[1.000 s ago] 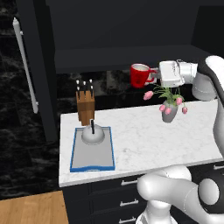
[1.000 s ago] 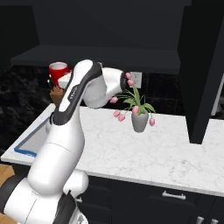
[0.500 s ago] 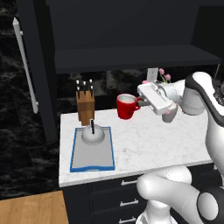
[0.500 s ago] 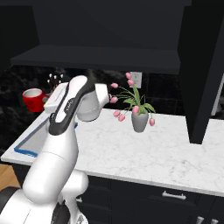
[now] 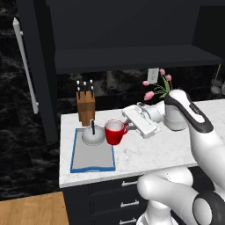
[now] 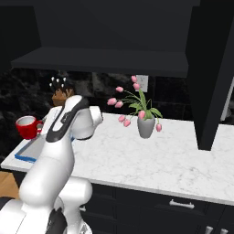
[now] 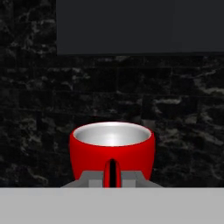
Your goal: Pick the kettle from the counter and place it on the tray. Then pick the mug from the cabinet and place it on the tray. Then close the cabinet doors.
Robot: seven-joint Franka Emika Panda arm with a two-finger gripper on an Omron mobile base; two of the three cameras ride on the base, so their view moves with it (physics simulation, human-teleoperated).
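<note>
The red mug (image 5: 114,132) hangs by its side handle in my gripper (image 5: 127,128), which is shut on it. It hovers just right of the silver-grey kettle (image 5: 92,137), over the right edge of the blue-rimmed tray (image 5: 91,161) on the counter (image 5: 154,151). The kettle stands at the tray's far end. In the right base view the mug (image 6: 27,127) is held out past the arm, above the tray (image 6: 29,151). In the hand view the mug (image 7: 112,148) is upright, with its handle between the fingertips of the gripper (image 7: 112,178). The cabinet (image 5: 132,57) stands open, its shelf dark.
A wooden knife block (image 5: 85,107) stands behind the tray. A grey vase of pink flowers (image 6: 146,127) sits mid-counter by the wall. The left cabinet door (image 5: 35,70) with its silver bar handle (image 5: 24,66) and the right door (image 6: 210,73) stand open.
The arm has swung the mug out of the cabinet, down and to the left, from shelf height to just beside the kettle over the tray. The grip has stayed shut.
</note>
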